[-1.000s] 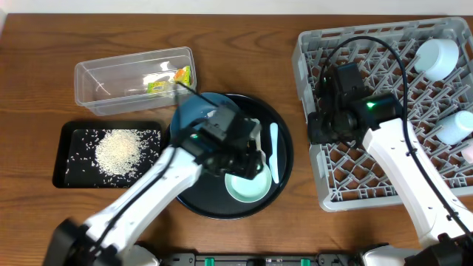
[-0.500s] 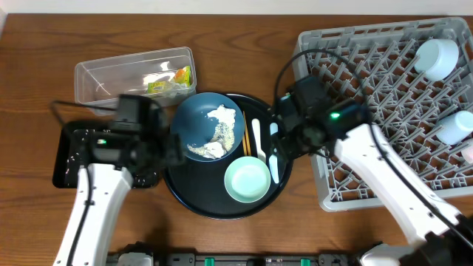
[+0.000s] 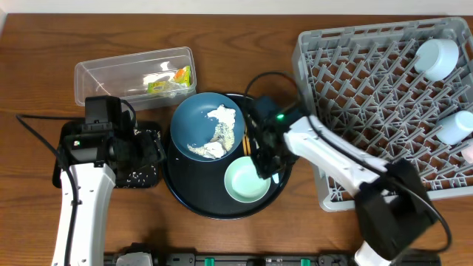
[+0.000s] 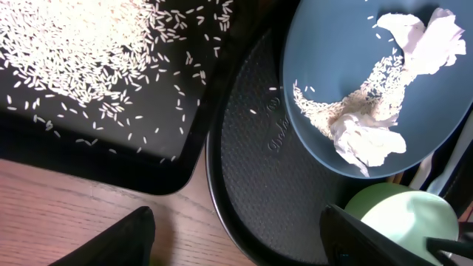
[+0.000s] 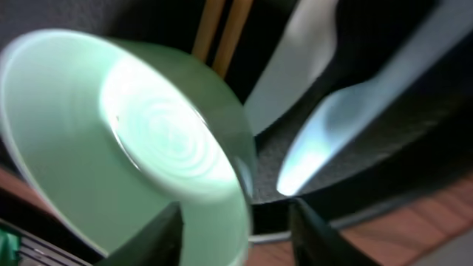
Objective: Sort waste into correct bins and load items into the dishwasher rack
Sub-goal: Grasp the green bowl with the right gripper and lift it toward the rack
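Observation:
The dark blue plate (image 3: 194, 125) sits on the round black tray (image 3: 188, 201) and holds crumpled white tissue (image 3: 220, 115) (image 4: 369, 144) and rice. The pale green bowl (image 3: 246, 185) (image 5: 133, 140) sits in front of it. My right gripper (image 3: 264, 162) (image 5: 240, 236) is open, with its fingers on either side of the bowl's rim. Two orange chopsticks (image 3: 244, 140) and two white utensils (image 3: 258, 137) lie beside it. My left gripper (image 3: 151, 148) (image 4: 244, 240) is open and empty over the gap between the shallow black tray (image 4: 111, 159) of rice and the round tray.
The clear tub (image 3: 111, 77) at the back left holds a yellow-green wrapper (image 3: 179, 74). The grey dishwasher rack (image 3: 355, 96) stands at the right, with pale cups (image 3: 436, 58) along its far right side. The right arm's cable loops over the rack's left edge.
My left arm has pulled back from the round tray to the black rice tray. My right arm has swung from the rack to the green bowl.

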